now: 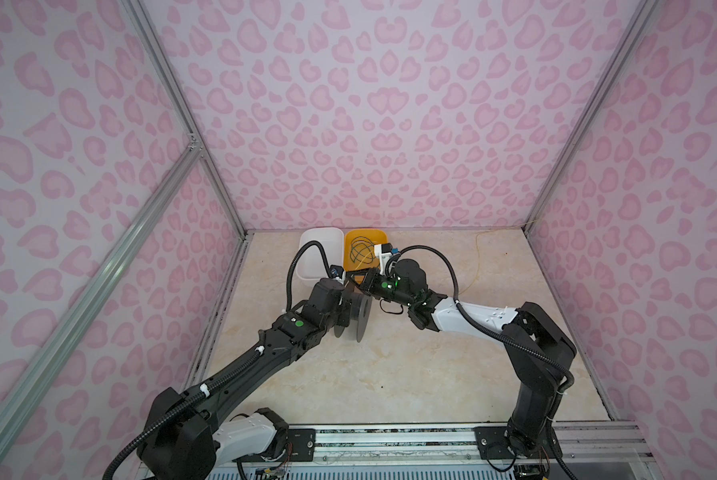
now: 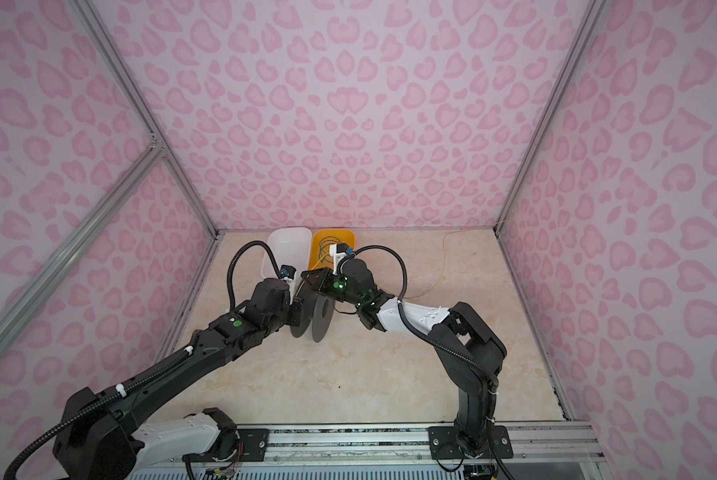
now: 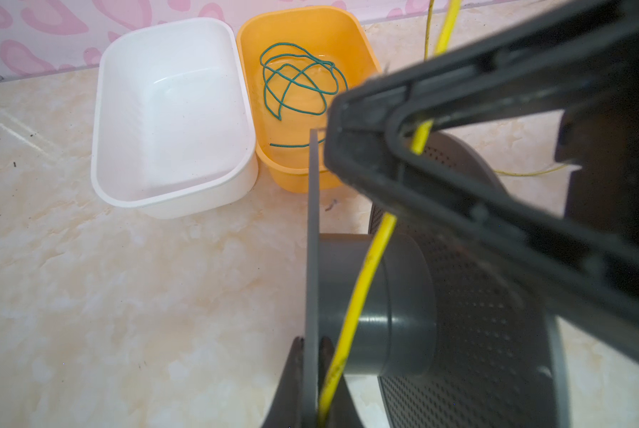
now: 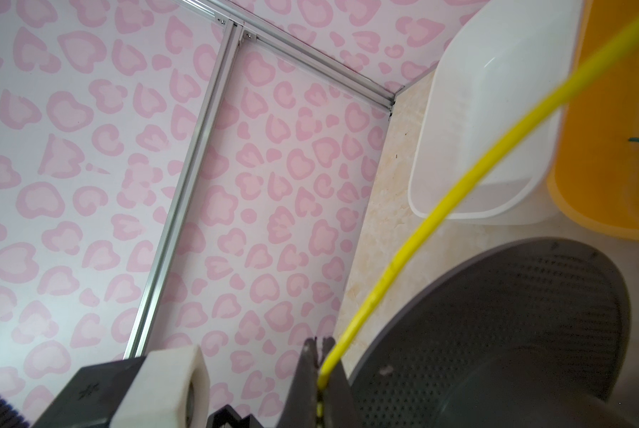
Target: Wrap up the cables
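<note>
Left claw point(image 3: 311, 346) clamps spool flange point(image 3: 312, 222); right claw point(image 4: 318, 348) pinches yellow cable point(image 4: 384, 274) lying crosswise over hub point(image 3: 403, 296).

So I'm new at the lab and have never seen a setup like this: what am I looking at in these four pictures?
It is one robot with two arms, the left arm and the right arm, mounted at the edge of a table. Two pictures come from a camera overhead and show nearly the same whole scene; the other two come from a small camera on each wrist, looking along the pincers. On the table stand an empty white bin and an orange bin with a loose green cable inside. The left gripper is shut on the rim of a grey spool whose discs stand upright. The right gripper pinches a yellow cable that crosses the spool's hub and trails away over the table.
</note>
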You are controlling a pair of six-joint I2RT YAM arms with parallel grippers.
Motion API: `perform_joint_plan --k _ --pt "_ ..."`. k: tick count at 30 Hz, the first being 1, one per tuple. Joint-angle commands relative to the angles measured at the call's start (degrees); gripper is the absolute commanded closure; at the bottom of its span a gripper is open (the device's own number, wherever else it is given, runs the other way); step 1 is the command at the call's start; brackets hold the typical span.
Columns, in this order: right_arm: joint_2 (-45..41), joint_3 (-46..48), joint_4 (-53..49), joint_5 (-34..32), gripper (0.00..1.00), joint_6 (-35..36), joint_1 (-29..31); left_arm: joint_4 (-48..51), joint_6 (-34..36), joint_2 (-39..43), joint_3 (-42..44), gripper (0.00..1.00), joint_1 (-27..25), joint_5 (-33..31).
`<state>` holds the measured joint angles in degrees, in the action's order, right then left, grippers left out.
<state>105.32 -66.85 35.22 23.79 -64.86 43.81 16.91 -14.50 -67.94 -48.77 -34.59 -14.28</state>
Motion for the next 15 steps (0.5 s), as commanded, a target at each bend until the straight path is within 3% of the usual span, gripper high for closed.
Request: perform_joint_plan --k 1,3,12,15 --pt "-0.2 0.2 -1.6 -2.0 1.0 0.7 -0.4 0.9 -1.5 2.4 -0.1 0.96 0.0 -1.0" --pt "-0.9 0.0 -2.0 -2.2 0.96 1.0 -0.5 2.0 -2.2 3.6 -0.3 0.96 0.0 -1.2" --pt "-8.9 2.4 -7.9 -4.0 0.61 3.6 -2.3 7.4 -3.9 7.4 -1.0 0.96 0.0 -0.8" --pt "-11.8 4.2 -10.0 -5.4 0.55 4.4 -2.6 8.2 -4.0 8.7 -0.8 0.96 0.0 -0.9"
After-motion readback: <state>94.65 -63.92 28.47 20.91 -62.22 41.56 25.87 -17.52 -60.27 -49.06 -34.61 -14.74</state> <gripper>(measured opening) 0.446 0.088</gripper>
